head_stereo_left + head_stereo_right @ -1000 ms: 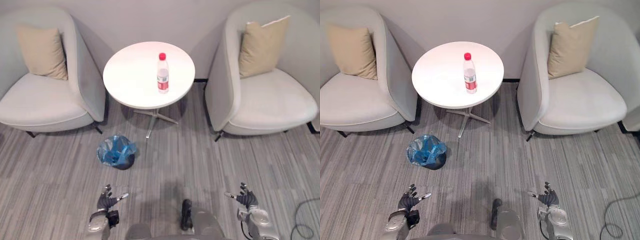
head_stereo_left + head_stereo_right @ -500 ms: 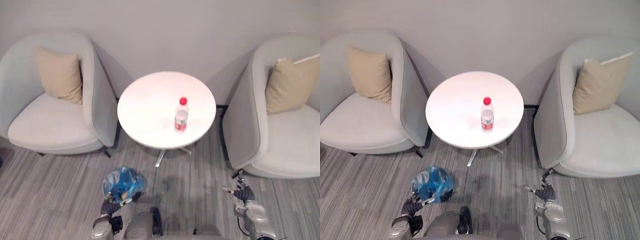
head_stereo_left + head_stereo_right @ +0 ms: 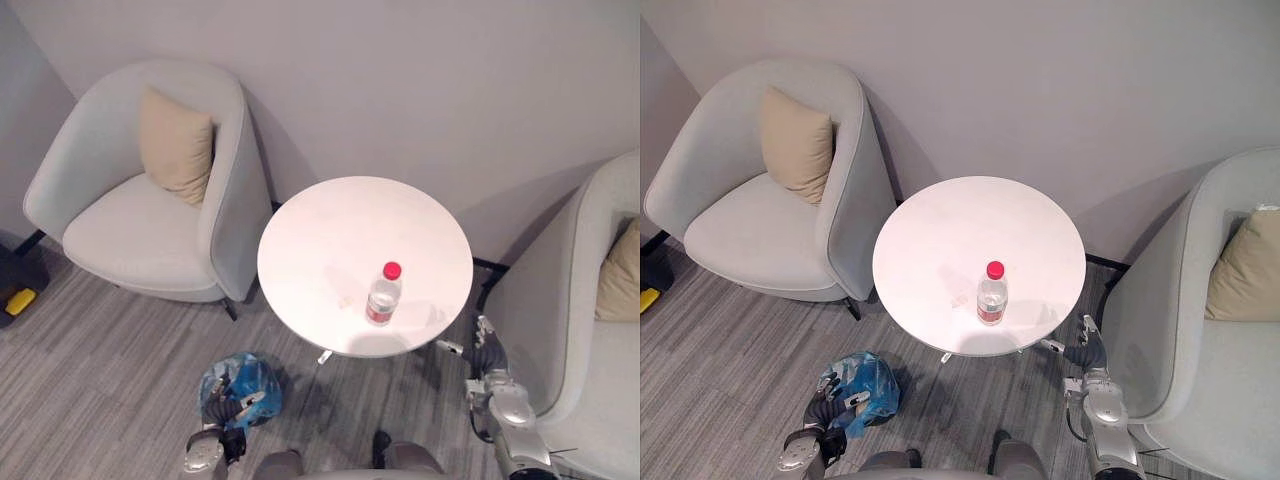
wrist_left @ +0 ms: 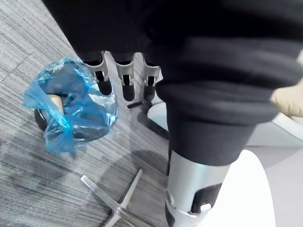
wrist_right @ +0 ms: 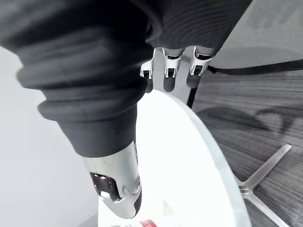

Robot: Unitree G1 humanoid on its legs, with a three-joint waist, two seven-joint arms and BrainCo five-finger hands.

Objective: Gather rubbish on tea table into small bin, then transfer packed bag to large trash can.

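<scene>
White and round, the tabletop (image 3: 330, 240) in the left eye view carries a clear plastic bottle with a red cap (image 3: 382, 295), upright near its front right edge. On the grey striped floor (image 3: 90, 340), front-left of the table's foot, sits a small black bin lined with a blue plastic bag (image 3: 240, 385). The left hand (image 3: 228, 407) hangs at the bin's near side, fingers spread and holding nothing. The right hand (image 3: 484, 355) is beside the tabletop's right edge, fingers loose and empty. A pale grey armchair with a beige cushion (image 3: 130, 225) stands left of the table, a second armchair (image 3: 590, 360) to the right.

The right eye view gives the same layout.

In the left wrist view the fingers (image 4: 124, 71) reach straight toward the bag's rumpled blue rim.

In the right wrist view the fingers (image 5: 170, 66) point straight at the tabletop's edge. I cannot tell if they touch it.
</scene>
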